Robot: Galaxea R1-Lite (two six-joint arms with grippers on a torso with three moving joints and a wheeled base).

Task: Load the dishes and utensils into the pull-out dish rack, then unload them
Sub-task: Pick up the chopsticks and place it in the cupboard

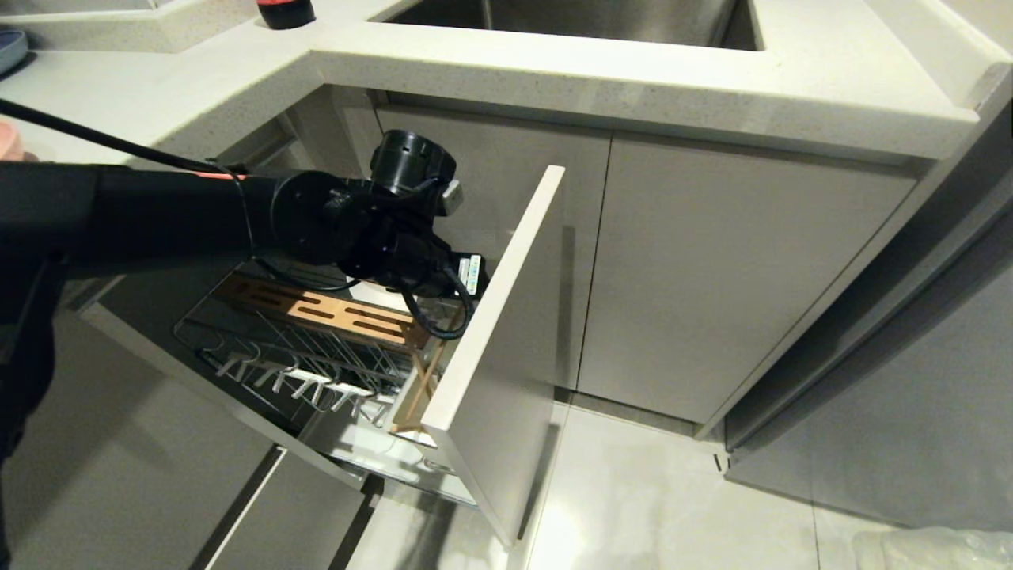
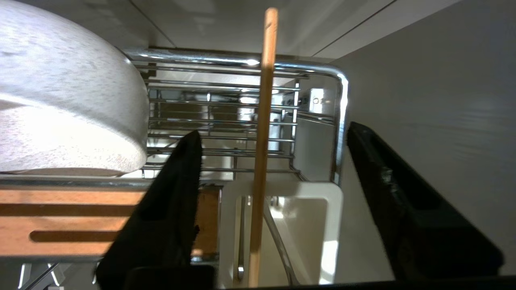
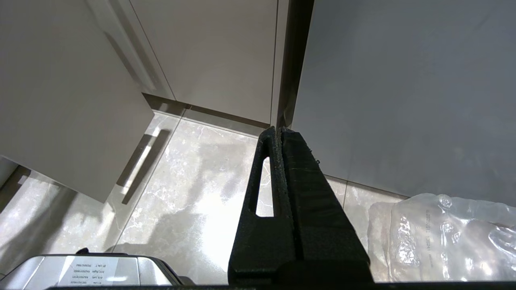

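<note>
One chopstick (image 2: 264, 121) stands in the white cup (image 2: 322, 193) at the rack's (image 1: 261, 348) near right corner, just behind the front panel (image 1: 506, 317). Its long axis runs up between the left gripper's (image 2: 274, 169) fingers, which are spread wide and touch nothing. Bowl (image 2: 60, 100) sits in the rack beside the wooden strip (image 1: 324, 313). Right gripper (image 3: 278, 137) is closed, parked over the floor.

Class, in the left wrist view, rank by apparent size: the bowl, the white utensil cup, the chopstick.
1. Bowl, largest, though it is cut off by the frame edge and close to the camera.
2. White utensil cup.
3. Chopstick, longest but very thin.
</note>
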